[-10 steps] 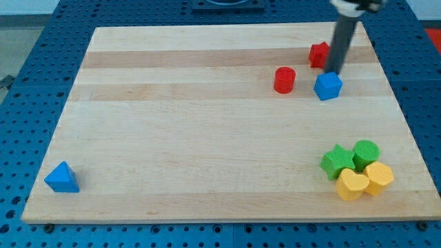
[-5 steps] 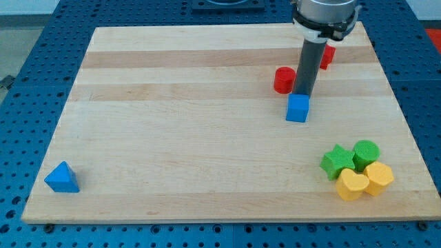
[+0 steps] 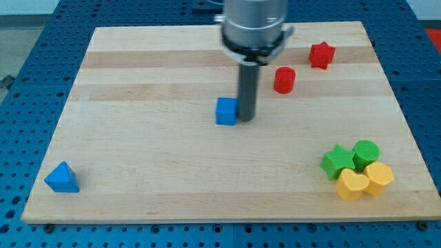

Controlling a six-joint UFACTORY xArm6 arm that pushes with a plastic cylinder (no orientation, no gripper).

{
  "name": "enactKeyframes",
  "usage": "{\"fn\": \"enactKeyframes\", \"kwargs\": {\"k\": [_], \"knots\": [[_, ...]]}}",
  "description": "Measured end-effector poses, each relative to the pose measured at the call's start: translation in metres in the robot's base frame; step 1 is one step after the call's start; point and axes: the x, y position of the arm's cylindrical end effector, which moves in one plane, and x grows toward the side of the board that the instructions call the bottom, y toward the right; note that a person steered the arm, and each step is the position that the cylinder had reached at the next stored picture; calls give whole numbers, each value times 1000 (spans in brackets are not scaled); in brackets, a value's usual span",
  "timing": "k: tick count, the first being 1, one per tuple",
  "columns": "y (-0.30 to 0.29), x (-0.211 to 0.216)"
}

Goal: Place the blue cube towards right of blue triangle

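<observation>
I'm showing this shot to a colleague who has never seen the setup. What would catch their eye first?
Probably the dark rod coming down near the board's middle, my tip right against the right side of the blue cube. Next, the tight cluster of green and yellow blocks at the view's lower right, and the lone blue triangle at the lower left.

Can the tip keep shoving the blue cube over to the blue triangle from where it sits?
Probably yes: my tip sits against the blue cube on its right side, and the board toward the blue triangle at lower left looks free of blocks.
</observation>
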Motion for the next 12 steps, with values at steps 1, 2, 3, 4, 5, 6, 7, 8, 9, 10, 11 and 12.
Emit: {"fn": "enactKeyframes", "kwargs": {"k": [1,2,3,4,5,6,7,8,9,10,11,12], "knots": [[-58,6],[-104,9],[-103,9],[-99,9],[-99,8],[-92,-4],[-92,-25],[-107,-35],[-141,-20],[-167,24],[-172,40],[-172,14]]}}
